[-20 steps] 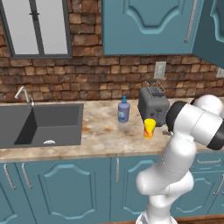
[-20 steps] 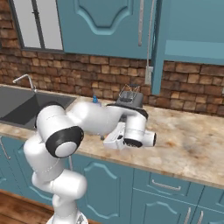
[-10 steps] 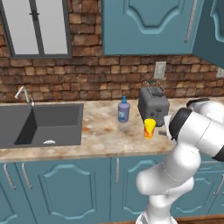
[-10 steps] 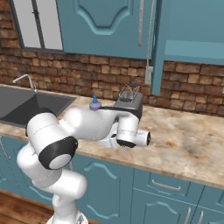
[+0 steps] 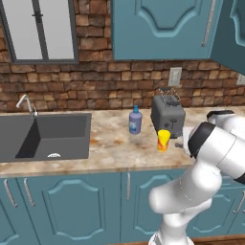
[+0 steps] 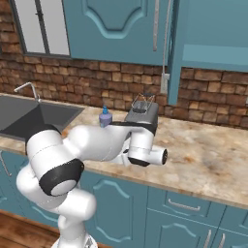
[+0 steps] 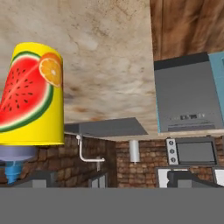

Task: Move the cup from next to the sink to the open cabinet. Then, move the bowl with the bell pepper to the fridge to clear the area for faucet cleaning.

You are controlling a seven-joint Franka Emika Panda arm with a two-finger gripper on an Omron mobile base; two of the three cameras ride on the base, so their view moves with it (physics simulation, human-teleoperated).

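The cup is yellow with a watermelon print and stands upright on the counter in front of the toaster. My gripper is open, low over the counter just right of the cup. In the hand view the cup is large at the left, outside the fingertips. The sink and faucet lie far left. The cabinet hangs open above the counter, its door swung out. Bowl, bell pepper and fridge are out of view.
A blue soap bottle stands left of the toaster. My white forearm reaches along the counter's front edge, hiding the cup in the right base view. A grey appliance shows beyond the counter in the hand view.
The arm has swung its elbow right and lower, bringing the hand down beside the cup. The cup, bottle and toaster have not moved. The jaws stay open.
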